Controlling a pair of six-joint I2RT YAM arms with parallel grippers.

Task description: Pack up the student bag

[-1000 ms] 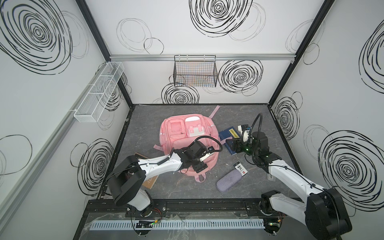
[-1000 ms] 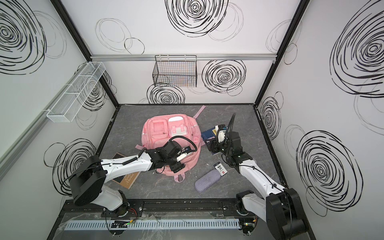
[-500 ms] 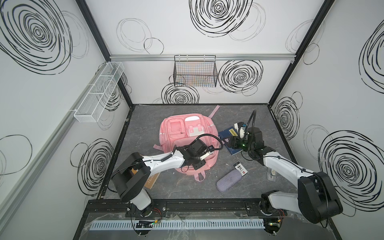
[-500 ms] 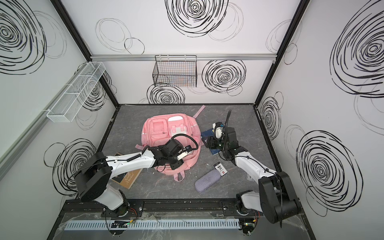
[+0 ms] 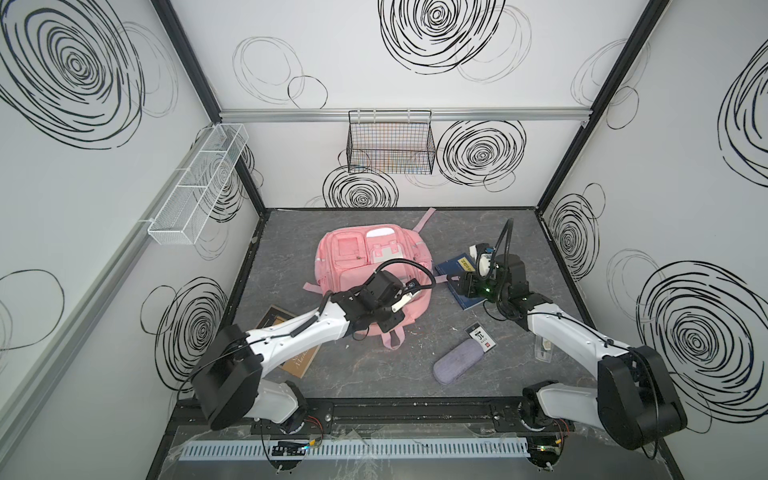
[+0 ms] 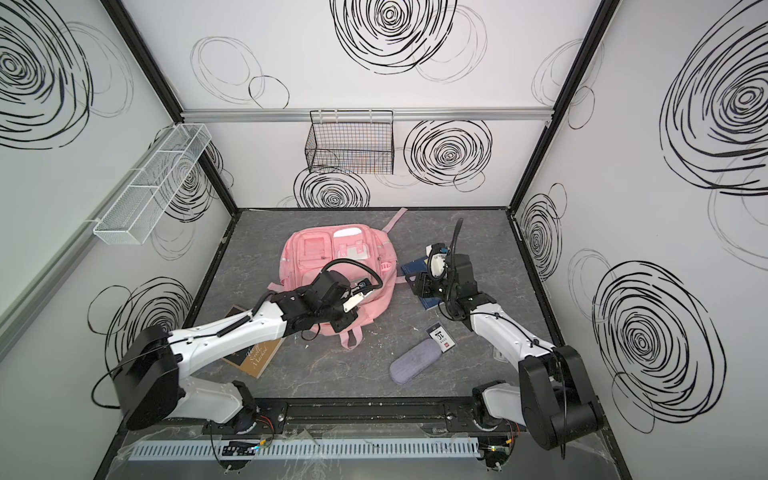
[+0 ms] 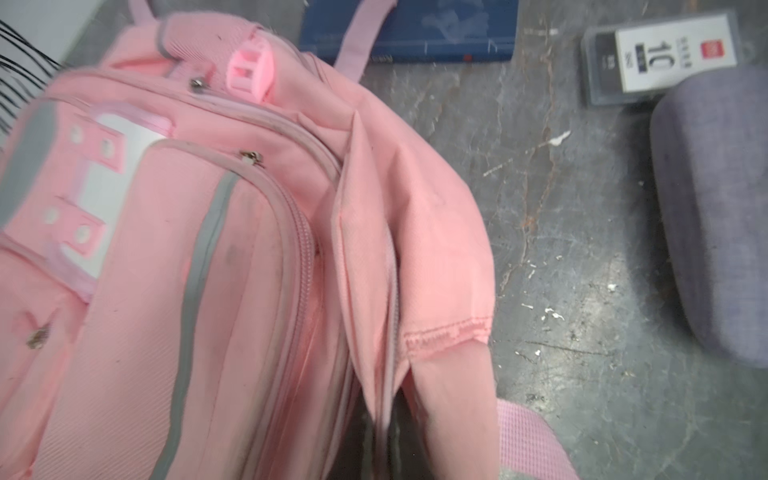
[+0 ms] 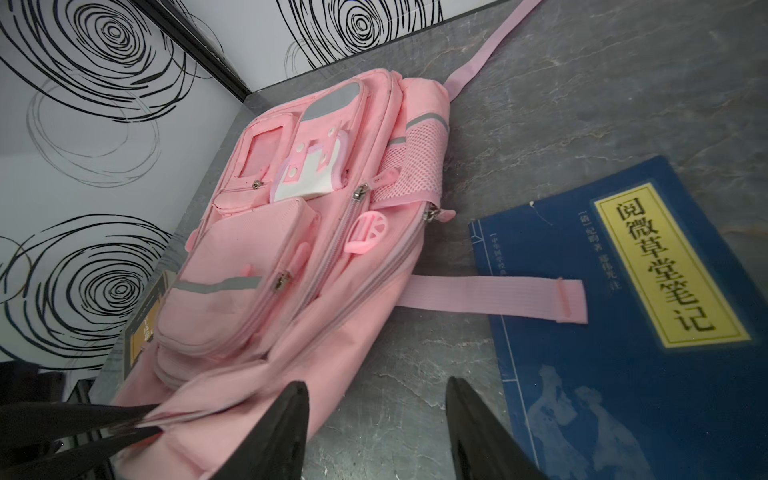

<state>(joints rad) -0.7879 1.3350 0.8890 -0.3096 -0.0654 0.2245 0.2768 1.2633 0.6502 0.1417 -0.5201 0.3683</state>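
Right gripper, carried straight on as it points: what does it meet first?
Probably the near side of the student bag; depth is unclear.

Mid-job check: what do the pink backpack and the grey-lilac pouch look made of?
The pink backpack: matte woven fabric, likely synthetic; visible ribbed weave, folds, stitched seams. The grey-lilac pouch: heathered cloth cover, matte; fine mottled weave, rounded shape suggests stiff shell, unconfirmed.
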